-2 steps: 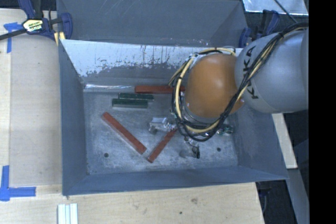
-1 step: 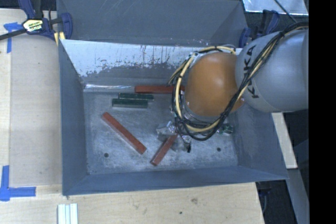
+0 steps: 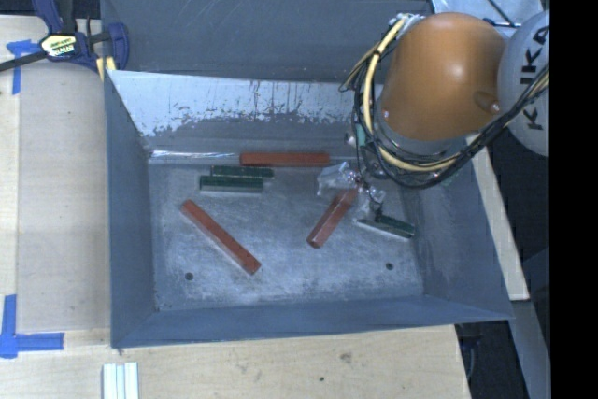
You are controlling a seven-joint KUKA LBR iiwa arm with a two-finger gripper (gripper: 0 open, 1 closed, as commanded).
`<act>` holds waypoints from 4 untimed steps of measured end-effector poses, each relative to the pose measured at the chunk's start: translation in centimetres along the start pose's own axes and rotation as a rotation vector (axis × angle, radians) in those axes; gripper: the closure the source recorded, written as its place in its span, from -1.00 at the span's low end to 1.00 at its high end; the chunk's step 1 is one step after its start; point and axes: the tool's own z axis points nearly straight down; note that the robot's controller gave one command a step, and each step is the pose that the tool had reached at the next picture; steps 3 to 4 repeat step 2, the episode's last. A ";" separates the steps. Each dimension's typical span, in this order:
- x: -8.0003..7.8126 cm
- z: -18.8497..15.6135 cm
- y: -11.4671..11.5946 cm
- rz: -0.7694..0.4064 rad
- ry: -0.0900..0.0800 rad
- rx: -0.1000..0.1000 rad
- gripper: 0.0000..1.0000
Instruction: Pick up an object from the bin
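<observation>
Dim light; glare washes the far wall of the bin at twelve o'clock, a sheen on the orange cover at two.

The bin was matt grey metal, its floor scuffed pale and its back wall scratched. The reddish-brown bars looked smooth and dull, the dark green bars faintly shiny. At upper right, the orange cover was smooth, glossy plastic.

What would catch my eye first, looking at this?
The big orange dome on the arm's wrist, over the right side of the grey bin, stands out first. Just below it the gripper sits at the upper end of a tilted red-brown stick; a longer red-brown stick lies slanted on the floor's left.
</observation>
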 end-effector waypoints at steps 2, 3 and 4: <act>-3.9 -12.0 -2.6 0.207 0.003 -0.004 1.00; -3.9 -12.0 -2.6 0.207 0.003 -0.004 1.00; -3.9 -12.0 -2.6 0.207 0.003 -0.004 1.00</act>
